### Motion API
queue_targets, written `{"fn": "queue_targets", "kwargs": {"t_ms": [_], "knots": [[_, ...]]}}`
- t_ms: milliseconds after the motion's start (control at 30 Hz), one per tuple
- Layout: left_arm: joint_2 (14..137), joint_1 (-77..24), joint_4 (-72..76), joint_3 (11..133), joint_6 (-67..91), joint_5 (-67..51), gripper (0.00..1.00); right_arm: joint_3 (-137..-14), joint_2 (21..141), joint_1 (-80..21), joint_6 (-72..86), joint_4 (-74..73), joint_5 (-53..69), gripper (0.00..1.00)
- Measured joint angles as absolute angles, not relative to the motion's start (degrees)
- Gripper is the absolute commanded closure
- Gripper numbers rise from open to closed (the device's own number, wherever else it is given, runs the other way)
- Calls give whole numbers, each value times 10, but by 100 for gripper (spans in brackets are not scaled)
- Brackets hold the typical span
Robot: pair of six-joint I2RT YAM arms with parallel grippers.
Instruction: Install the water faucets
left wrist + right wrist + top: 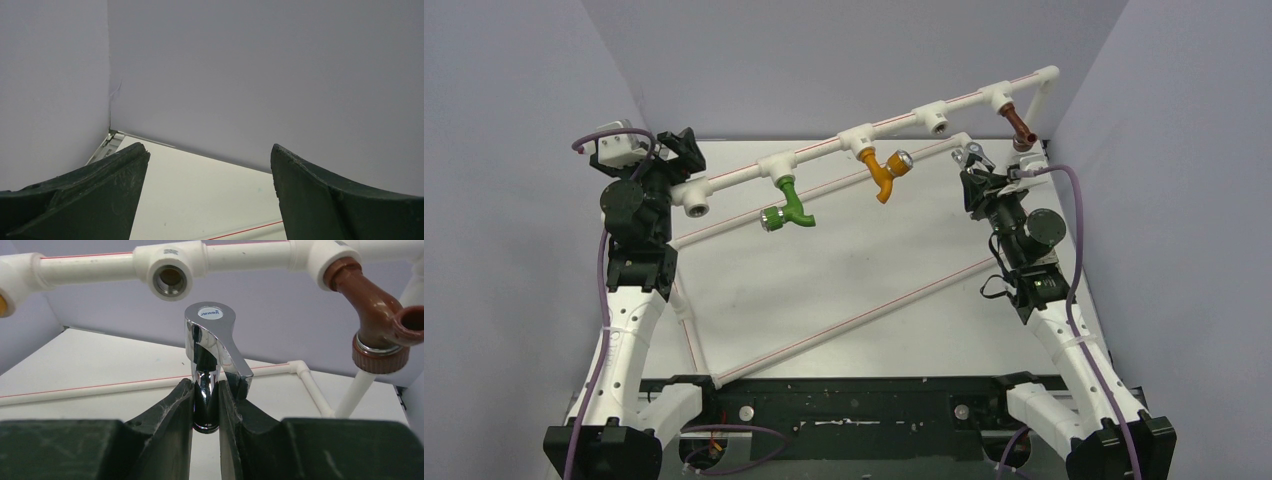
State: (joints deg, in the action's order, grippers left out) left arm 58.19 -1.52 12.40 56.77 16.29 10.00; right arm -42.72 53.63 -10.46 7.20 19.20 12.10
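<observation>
Gripping a small shiny chrome metal faucet [212,347] with a lever handle, the right gripper [206,390] has its two dark fingers clamped on the faucet's lower body. It holds the faucet upright, with the blue-capped lever on top. The faucet is in the air above the far right of the white table [874,280]. It sits just below an empty threaded socket [170,281] in a long white plastic pipe rail [824,152], with a gap showing between them. Just right of that socket, a brown plastic tap [372,310] hangs from the rail's end fitting. Further left along the rail hang an orange plastic tap [884,172] and a green plastic tap [789,208]. The leftmost socket [696,208] is empty. The left gripper [210,160] is raised near the left end of the rail, its jaws spread wide and holding nothing, facing the grey wall corner.
</observation>
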Motion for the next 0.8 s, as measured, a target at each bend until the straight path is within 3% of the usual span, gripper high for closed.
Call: {"fn": "queue_targets", "kwargs": {"t_ms": [800], "knots": [[583,-13,124,568,164,94,10,-481,578,-105,21,240,190,100]]}}
